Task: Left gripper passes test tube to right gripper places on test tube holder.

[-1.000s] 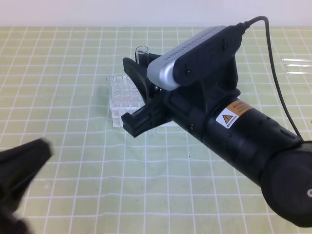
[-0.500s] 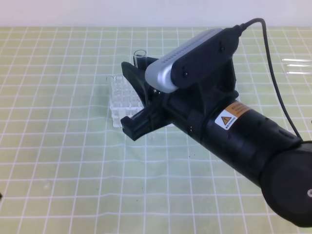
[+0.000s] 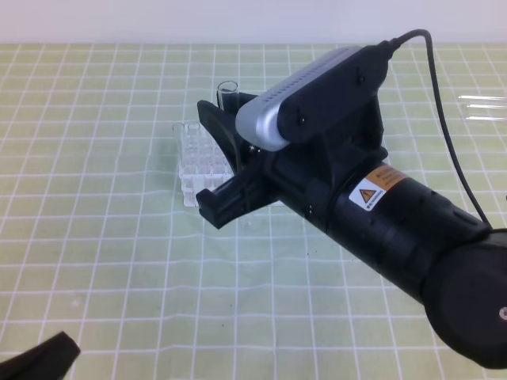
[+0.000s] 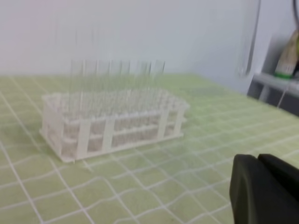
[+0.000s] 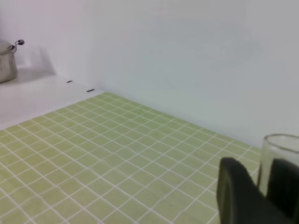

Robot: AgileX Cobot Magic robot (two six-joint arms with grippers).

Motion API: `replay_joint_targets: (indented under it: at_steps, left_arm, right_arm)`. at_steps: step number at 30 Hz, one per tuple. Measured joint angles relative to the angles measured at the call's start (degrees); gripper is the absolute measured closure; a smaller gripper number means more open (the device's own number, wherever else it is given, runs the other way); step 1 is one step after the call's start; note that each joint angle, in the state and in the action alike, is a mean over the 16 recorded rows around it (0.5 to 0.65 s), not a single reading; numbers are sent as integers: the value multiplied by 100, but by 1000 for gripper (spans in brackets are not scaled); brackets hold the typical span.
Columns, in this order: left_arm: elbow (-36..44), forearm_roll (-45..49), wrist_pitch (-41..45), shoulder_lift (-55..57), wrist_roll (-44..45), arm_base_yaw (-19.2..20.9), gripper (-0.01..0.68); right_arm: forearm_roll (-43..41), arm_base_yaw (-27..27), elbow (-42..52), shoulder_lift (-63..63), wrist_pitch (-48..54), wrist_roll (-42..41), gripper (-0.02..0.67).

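Your right arm [image 3: 396,229] fills the high view, its right gripper [image 3: 224,150] hanging over the white test tube holder [image 3: 198,162] on the green gridded mat [image 3: 119,261]. The test tube [image 3: 229,89] stands upright, pinched between the jaws; the right wrist view shows its rimmed mouth rising between the two black fingers [image 5: 236,196]. The tube's lower end is hidden behind the claw, so you cannot tell which hole it sits above, or whether it has entered one.

The main risk, as it looks from here: a blind descent. If the tip meets the lattice between holes, the glass could jam, tilt in the grip or crack, and a push could shove the light holder across the mat. Releasing before the tube is seated could let it topple.

Several tubes already stand in the holder in the left wrist view, though they are blurred; a slanted entry could knock them. Three spare tubes [image 3: 483,108] lie close together at the mat's far right edge.

Your left gripper [image 4: 264,186] is pressed together and empty, well away from the holder, so it is unlikely to interfere.

Against the earlier frames, the right arm has barely shifted, while the dark shape [image 3: 40,362] at the lower left corner was absent half a second ago.
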Motion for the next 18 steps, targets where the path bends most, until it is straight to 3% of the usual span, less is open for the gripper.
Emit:
replay_joint_targets:
  at_steps: [10, 18]
  left_arm:
    - [327, 22, -5, 20, -3, 3, 675]
    - [344, 27, 11, 33, -4, 5, 675]
  right_arm:
    - [72, -36, 0, 0, -32, -118, 559]
    - [283, -437, 0, 0, -139, -348, 559]
